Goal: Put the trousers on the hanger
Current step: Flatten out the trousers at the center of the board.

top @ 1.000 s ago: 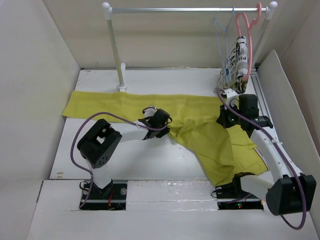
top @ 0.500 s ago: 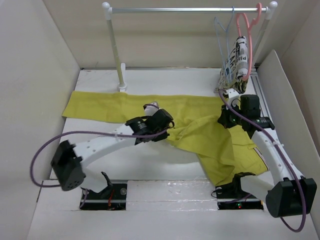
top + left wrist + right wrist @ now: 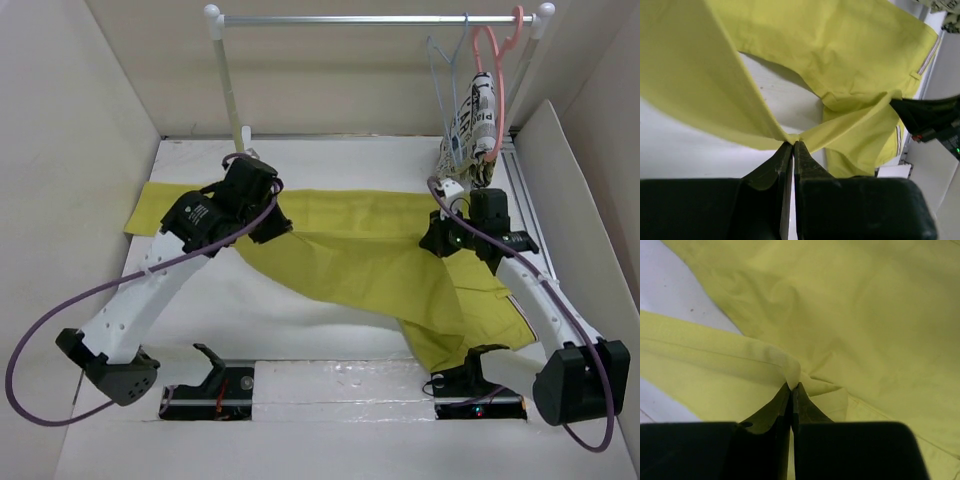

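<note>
Trousers (image 3: 370,265): mustard cloth spread over tabletop (image 3: 290,320), one leg flat along far side toward left, striped waistband at near right.

Left claw (image 3: 792,144) clamped on thin fold of cloth. Within last second it has risen high above tabletop and moved slightly left, dragging fold along. Cloth between claws is now drawn into smoother sheet.

Right claw (image 3: 791,386) closed on pinch near waist, barely shifted.

Likely straightening legs before hanging.

Hanger (image 3: 434,68) hooked on rail (image 3: 380,18) at far right, bare, apart from trousers.
</note>
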Controlling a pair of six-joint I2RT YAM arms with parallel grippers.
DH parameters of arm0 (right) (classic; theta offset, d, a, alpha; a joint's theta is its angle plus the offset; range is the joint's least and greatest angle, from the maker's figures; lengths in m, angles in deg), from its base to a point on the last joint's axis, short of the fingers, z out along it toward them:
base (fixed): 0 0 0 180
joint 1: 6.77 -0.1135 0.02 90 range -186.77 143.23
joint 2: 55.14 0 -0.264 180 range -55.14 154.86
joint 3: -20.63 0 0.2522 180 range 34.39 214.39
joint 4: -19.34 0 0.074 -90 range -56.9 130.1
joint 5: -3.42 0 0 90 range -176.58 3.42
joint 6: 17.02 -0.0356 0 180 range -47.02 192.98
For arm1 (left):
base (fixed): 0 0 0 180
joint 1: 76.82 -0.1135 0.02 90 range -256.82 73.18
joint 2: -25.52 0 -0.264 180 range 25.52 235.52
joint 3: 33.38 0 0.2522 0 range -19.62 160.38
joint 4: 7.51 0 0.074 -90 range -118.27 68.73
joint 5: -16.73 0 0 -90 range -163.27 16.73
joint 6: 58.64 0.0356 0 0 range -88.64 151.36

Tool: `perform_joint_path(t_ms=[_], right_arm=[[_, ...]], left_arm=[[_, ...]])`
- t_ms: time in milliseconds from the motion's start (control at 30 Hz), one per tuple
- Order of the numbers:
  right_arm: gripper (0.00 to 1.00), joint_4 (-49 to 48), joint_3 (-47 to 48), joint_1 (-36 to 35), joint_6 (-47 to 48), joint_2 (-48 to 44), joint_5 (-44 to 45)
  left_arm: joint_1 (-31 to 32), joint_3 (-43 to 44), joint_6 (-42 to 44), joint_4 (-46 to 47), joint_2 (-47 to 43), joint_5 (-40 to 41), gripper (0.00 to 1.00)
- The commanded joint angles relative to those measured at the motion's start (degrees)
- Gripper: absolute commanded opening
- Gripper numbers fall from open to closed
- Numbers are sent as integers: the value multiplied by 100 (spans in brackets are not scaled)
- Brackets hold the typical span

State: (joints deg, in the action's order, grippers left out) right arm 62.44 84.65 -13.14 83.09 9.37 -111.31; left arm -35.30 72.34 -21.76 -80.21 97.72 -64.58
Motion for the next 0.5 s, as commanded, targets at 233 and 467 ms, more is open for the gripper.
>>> perform_joint_path(t_ms=[233, 467], right_arm=[[91, 246, 159, -584, 202, -235, 381], [100, 800, 309, -883, 211, -1045, 794]], left_arm=[[-3083, -3692, 953, 1770, -760, -490, 0], [-4020, -2748, 866, 976, -1603, 342, 0]])
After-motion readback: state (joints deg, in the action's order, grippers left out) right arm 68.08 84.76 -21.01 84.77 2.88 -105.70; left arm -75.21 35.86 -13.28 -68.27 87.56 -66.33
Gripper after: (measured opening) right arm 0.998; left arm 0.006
